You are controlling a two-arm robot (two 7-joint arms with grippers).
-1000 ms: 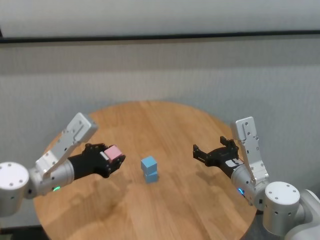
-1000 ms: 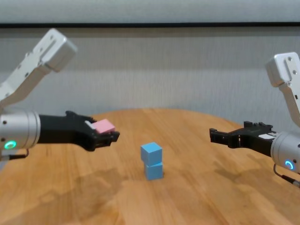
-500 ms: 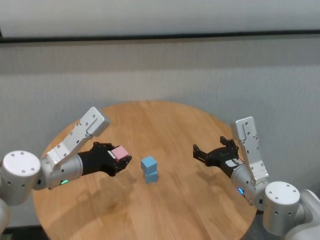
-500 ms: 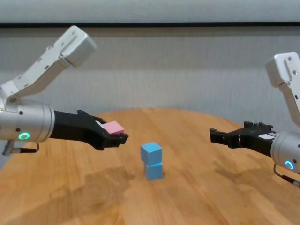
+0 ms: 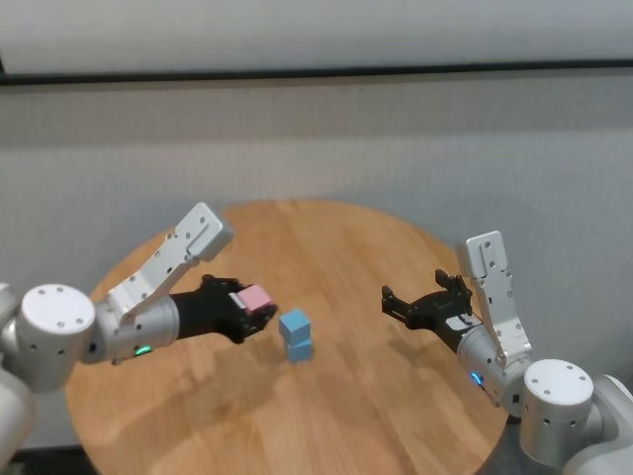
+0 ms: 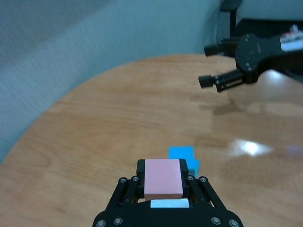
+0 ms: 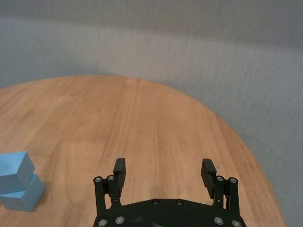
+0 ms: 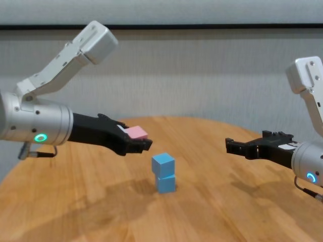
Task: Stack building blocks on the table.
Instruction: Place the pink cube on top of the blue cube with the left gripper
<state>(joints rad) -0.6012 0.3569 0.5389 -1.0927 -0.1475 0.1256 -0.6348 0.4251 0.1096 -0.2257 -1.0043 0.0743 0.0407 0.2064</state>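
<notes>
Left gripper [image 8: 143, 143] clamped on small matte pink cube [image 8: 136, 133], held just left of two stacked light-blue cubes [image 8: 164, 173] on round wooden worktop [image 8: 212, 212], right gripper [image 8: 233, 146] spread apart, parked far right.

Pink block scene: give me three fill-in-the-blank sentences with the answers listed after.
1. The left gripper is shut on the ____ block.
2. On the table, two ____ blocks sit stacked.
3. The right gripper holds nothing; its fingers are ____.

Answers: pink; blue; open

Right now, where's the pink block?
The pink block is held in the left gripper, above the table, just left of the two stacked blue blocks.
</notes>
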